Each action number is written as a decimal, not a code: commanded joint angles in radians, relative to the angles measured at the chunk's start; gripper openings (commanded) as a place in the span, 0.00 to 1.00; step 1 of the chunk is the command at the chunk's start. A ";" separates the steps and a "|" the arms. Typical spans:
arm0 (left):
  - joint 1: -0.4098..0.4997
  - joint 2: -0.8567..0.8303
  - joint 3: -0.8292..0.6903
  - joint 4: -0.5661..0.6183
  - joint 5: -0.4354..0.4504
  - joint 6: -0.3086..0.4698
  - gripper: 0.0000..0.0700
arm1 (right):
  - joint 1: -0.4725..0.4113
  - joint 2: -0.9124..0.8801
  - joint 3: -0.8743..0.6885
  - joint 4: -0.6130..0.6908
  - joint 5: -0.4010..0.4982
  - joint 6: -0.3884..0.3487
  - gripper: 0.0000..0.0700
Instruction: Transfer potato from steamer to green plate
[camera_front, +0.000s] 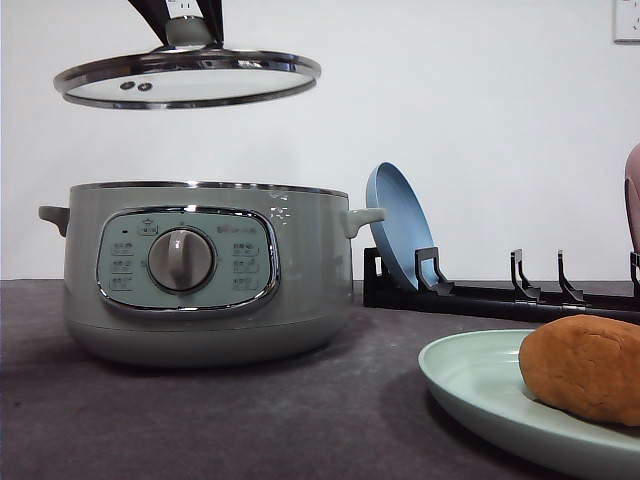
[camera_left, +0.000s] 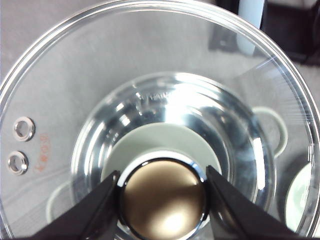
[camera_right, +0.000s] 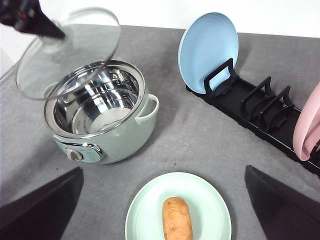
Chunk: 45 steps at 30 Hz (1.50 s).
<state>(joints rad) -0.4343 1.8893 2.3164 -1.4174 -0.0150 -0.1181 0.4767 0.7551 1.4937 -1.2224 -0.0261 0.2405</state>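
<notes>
Potato (camera_right: 177, 219): it lay on the green plate (camera_right: 145, 210), near the plate's middle as the right wrist view showed it; in the front view it sat toward the plate's 3 o'clock side.
Steamer (camera_front: 205, 270): open, its steel bowl bare inside; it stood at about 10 o'clock from the plate, well apart from it.
Lid (camera_front: 187, 80): held in the air above the steamer, slightly tilted, by its knob (camera_left: 163, 196).
Left gripper (camera_left: 162, 200): jaws closed on the lid knob, one finger on each side of it.
Right gripper (camera_right: 165, 210): jaws wide and holding nothing, hovering above the plate and potato.
Rack (camera_right: 260, 107): at 1 o'clock from the plate, holding a blue plate (camera_right: 207, 50) and a pink plate (camera_right: 306, 125) on edge.
Progress: judged done as to the transfer; only the lid looked left to put back.
Risk, lid: the grip was on a smooth rounded knob, so the glass could slip or swing, and a tilted descent could knock the steamer's rim.
Risk, potato: a low move by the right gripper could nudge it; being rounded, it might roll off the shallow rim.
</notes>
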 joint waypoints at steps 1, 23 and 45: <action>-0.005 -0.018 0.027 -0.003 -0.003 0.005 0.00 | 0.005 0.008 0.016 0.010 0.001 0.007 0.94; -0.077 -0.018 -0.169 0.027 -0.004 -0.001 0.00 | 0.005 0.008 0.016 0.010 0.001 0.007 0.94; -0.076 -0.010 -0.236 0.132 -0.004 0.008 0.00 | 0.005 0.008 0.016 0.008 0.001 0.008 0.94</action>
<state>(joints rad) -0.5045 1.8858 2.0502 -1.3011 -0.0200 -0.1181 0.4767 0.7551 1.4937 -1.2224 -0.0261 0.2405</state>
